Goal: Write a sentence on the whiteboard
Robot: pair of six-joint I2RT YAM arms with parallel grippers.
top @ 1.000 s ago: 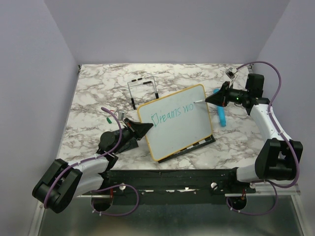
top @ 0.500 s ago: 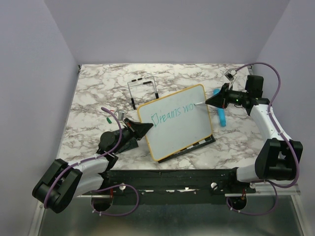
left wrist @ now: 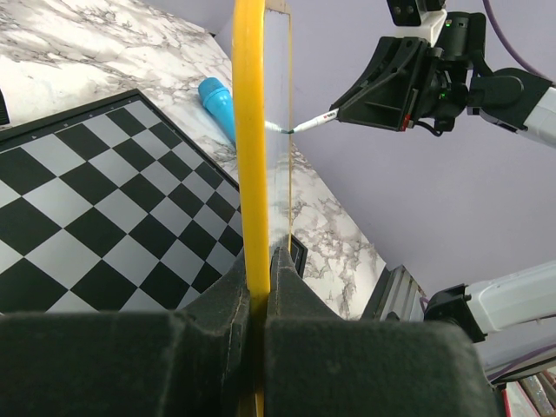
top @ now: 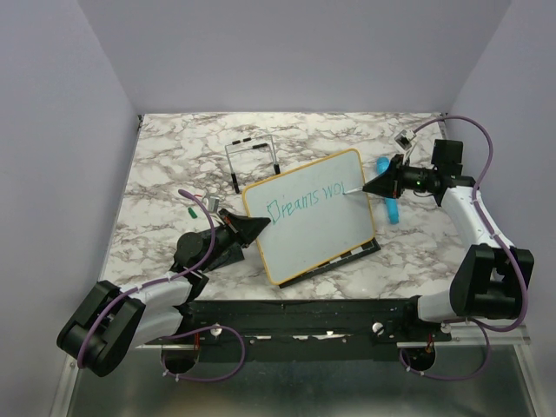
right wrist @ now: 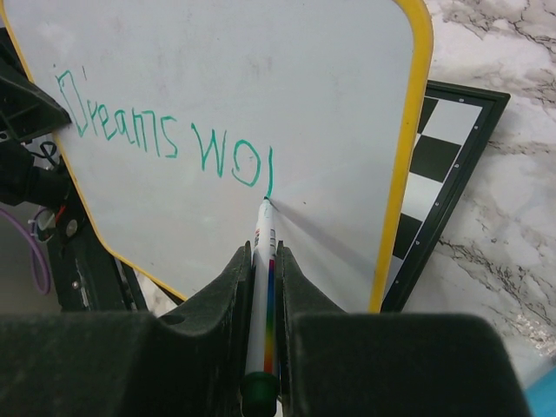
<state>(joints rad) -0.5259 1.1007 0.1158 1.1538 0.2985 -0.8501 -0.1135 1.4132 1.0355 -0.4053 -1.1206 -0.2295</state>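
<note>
The whiteboard (top: 317, 228) with its yellow frame stands tilted on edge, and my left gripper (top: 258, 225) is shut on its left rim. In the left wrist view the frame (left wrist: 248, 130) runs edge-on between the jaws of the left gripper (left wrist: 261, 261). The teal sentence (right wrist: 165, 139) reads "Dreams wo" plus one fresh vertical stroke, also visible from above as the sentence (top: 306, 198). My right gripper (right wrist: 263, 252) is shut on a white marker (right wrist: 265, 261) whose tip touches the whiteboard (right wrist: 261, 69) at the foot of that stroke. From above, the right gripper (top: 372, 184) is at the board's upper right.
A black-and-white chessboard (top: 358, 251) lies flat under the whiteboard, seen also as the chessboard (left wrist: 104, 200). A blue cylinder (top: 392, 210) lies right of the board, under my right arm. A black wire stand (top: 252, 161) is behind the board; a small green cap (top: 191, 211) is at left.
The right gripper moved the marker slightly right and down, adding a vertical stroke after "wo". The left gripper and the whiteboard stayed still.
</note>
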